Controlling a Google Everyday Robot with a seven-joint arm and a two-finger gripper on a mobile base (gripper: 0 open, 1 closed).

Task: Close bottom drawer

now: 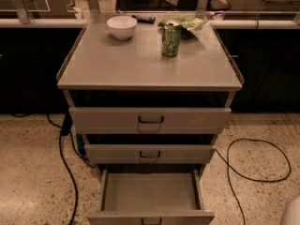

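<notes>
If a push lands off-centre, the cabinet (140,67) could shift and tip the can (171,40) on its top at 12 o'clock. The bottom drawer (150,191), at 6 o'clock, stands pulled well out. Its front panel faces the camera, its long axis runs 9 to 3, and its travel runs 6 to 12. A skewed shove might jam it. The pincer (293,213) shows only as a pale sliver at 5 o'clock, and I cannot tell whether it is wide or narrow.

Bottom drawer (150,193): lowest of three, grey-beige metal, pulled well out from the cabinet. It sits level and square, its shallow flat tray floor exposed. The low front panel lies at the frame's lower edge, its dark pull handle (151,221) partly cut off. Gripper (293,213): a pale rounded part at the lower right corner, apart from the drawer.
</notes>
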